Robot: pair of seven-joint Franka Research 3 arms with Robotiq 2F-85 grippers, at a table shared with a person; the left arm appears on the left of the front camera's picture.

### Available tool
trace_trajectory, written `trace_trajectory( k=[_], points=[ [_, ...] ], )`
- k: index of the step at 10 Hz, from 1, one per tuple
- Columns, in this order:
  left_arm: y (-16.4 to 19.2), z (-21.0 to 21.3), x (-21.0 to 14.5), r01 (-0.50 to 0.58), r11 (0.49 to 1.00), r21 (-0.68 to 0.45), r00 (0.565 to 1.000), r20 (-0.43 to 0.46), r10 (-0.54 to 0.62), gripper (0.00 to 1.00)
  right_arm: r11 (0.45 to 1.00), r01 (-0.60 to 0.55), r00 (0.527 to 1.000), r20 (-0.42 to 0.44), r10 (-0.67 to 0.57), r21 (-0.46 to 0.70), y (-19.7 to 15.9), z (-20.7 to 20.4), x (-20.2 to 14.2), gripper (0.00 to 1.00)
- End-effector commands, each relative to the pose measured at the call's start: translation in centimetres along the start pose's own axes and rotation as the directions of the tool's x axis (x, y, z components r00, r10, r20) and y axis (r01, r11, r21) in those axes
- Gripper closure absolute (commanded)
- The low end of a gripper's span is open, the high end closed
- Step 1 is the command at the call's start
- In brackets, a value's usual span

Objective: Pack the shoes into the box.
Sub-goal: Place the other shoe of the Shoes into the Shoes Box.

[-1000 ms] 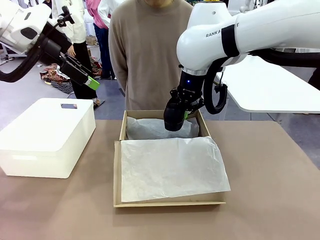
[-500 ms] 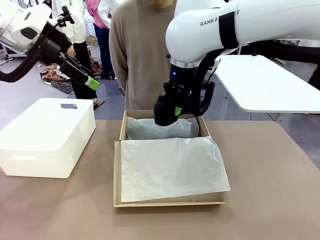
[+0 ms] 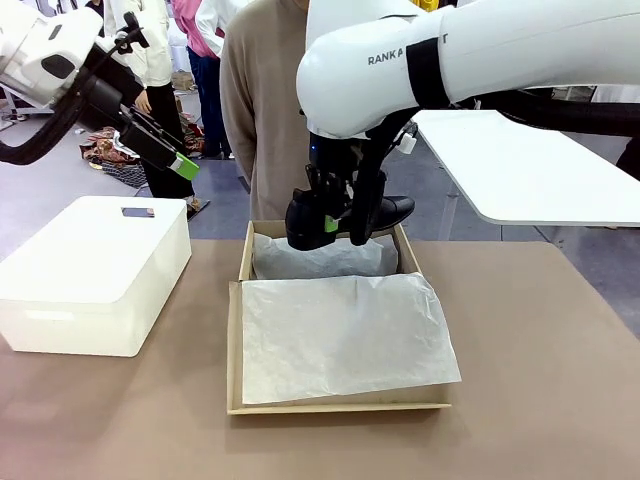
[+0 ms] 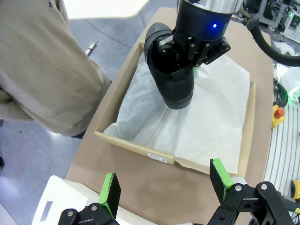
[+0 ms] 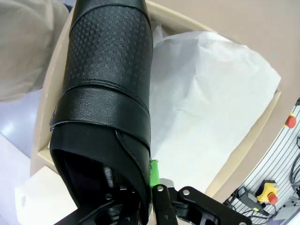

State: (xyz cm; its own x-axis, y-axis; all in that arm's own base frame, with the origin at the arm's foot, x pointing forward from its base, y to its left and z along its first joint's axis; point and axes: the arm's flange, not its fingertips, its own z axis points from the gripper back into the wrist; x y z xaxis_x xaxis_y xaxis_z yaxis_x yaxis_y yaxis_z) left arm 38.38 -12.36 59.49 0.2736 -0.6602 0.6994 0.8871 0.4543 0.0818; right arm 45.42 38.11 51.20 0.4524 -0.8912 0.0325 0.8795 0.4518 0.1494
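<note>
The right pincer (image 3: 322, 230) is clenched on one black shoe (image 3: 388, 211), pinching the rim of its opening near the heel. The shoe hangs in the air over the 12 o'clock end of the box (image 3: 244, 255), with its toe pointing to 3 o'clock.

I think the shoe is not heavy. Its leather looks stiff and smooth, so it could slip or swing. The rim by the heel seems a good place to hold.

The white paper (image 3: 340, 335) in the box is soft and may bunch up under the shoe. A person (image 3: 285, 110) stands close at 12 o'clock. A white bin (image 3: 90, 270) sits at 9 o'clock. The left pincer (image 3: 172, 152) is released, up high near the bin.
</note>
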Motion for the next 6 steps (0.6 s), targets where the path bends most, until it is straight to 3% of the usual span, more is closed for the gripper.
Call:
trace_trajectory(
  k=[1,6],
  points=[
    [0.11,-0.01,-0.06,0.0,1.0,-0.015,1.0,0.017,0.0,0.0,1.0,-0.008,1.0,0.007,0.008,-0.003,-0.4,0.13,0.32,1.0],
    [0.11,-0.01,-0.06,0.0,1.0,-0.015,1.0,0.017,0.0,0.0,1.0,-0.001,1.0,0.001,0.001,-0.011,-0.01,-0.41,0.08,1.0]
  ],
)
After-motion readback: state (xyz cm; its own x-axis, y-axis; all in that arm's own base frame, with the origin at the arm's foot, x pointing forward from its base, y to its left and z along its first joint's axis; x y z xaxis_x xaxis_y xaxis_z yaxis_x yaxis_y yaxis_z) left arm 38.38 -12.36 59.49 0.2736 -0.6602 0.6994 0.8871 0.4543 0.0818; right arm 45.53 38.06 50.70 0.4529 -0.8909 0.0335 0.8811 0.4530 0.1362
